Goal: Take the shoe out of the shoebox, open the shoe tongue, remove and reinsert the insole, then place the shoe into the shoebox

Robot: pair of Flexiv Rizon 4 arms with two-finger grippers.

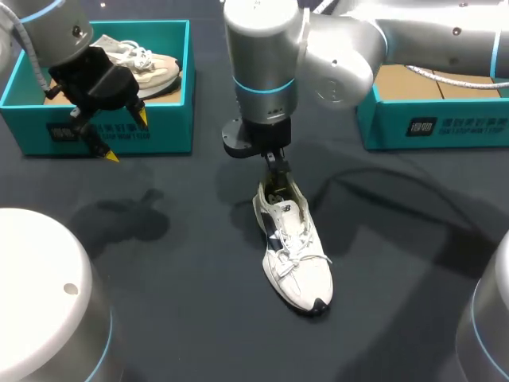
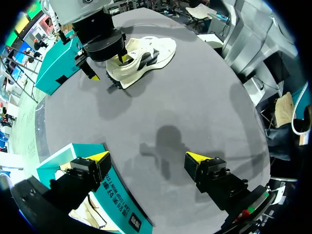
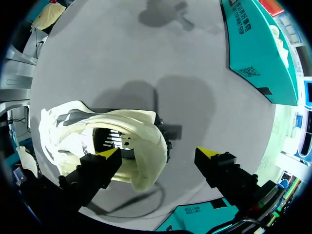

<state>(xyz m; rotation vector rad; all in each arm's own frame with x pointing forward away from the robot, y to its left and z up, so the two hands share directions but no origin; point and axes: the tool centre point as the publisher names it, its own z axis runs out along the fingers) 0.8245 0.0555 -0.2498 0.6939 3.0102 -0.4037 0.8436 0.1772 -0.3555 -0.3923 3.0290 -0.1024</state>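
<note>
A white shoe with dark side panels [image 1: 293, 248] lies on the dark table, toe toward the front edge. My right gripper [image 1: 278, 169] stands over its heel opening, open. In the right wrist view the right gripper [image 3: 158, 154] straddles the heel collar of the shoe [image 3: 73, 124]: one finger [image 3: 100, 165] is in the opening, the other [image 3: 219, 163] is outside behind the heel. My left gripper [image 1: 125, 135] hangs open and empty over the front wall of the left teal shoebox [image 1: 159, 131]. In the left wrist view the left gripper [image 2: 147, 157] has that shoebox [image 2: 114, 197] under it and the shoe [image 2: 146, 57] far ahead.
A second pale shoe [image 1: 139, 65] lies inside the left shoebox. Another teal shoebox [image 1: 433, 123] with a brown cardboard inside stands at the back right. White rounded arm bases sit at the front left [image 1: 40, 294] and front right [image 1: 489, 326].
</note>
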